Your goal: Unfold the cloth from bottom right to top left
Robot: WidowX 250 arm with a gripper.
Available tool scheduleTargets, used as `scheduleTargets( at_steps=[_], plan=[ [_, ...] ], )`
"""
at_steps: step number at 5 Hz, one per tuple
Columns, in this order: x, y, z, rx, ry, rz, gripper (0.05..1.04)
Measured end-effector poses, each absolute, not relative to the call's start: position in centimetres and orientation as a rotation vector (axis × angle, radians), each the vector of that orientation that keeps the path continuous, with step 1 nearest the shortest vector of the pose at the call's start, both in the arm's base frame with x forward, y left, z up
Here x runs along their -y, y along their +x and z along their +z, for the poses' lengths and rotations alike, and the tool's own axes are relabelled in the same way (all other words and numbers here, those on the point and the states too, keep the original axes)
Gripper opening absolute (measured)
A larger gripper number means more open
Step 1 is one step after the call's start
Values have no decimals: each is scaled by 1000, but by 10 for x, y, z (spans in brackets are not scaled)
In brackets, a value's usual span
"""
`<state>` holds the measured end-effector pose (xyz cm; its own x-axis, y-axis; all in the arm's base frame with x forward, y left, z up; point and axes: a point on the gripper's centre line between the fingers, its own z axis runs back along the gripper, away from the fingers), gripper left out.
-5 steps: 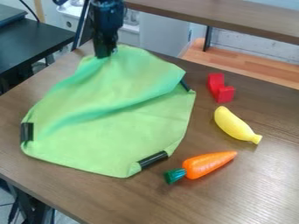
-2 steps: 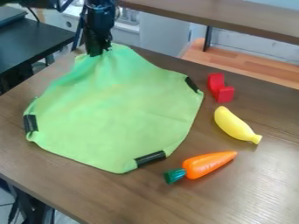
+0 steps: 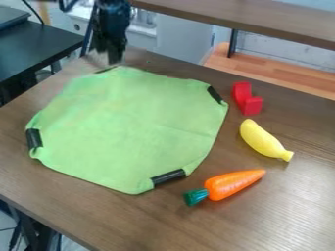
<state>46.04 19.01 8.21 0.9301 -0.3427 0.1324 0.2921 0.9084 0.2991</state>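
The black gripper (image 3: pixel 110 55) is at the top left, by the far edge of the green cloth (image 3: pixel 131 127). Its fingers stand apart and hold no cloth. Spread out nearly flat on the brown table, the cloth has black bands at its corners: one at the left, one at the lower right, one at the upper right and a partly visible one at the far edge, just below the gripper.
A red block (image 3: pixel 247 99) lies to the right of the cloth, with a yellow banana (image 3: pixel 263 140) below it. Close to the cloth's lower right band is an orange carrot (image 3: pixel 232 184) with a green top. A raised brown shelf (image 3: pixel 262 19) crosses the top right.
The cloth's far part, earlier raised in the gripper, has been let go and has dropped flat. Its left and right corners had spread outward before that. The gripper has opened.
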Motion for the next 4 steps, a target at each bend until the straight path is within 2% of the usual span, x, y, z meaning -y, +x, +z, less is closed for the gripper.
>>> scheduleTargets(
  at_steps=[1,2,3,4],
  plan=[
    [-191,462,109,236,271,-305,983],
    [-191,458,118,235,227,-268,1001],
    [-161,437,142,179,129,-268,1001],
    [-110,407,160,165,37,-391,1001]
  ],
)
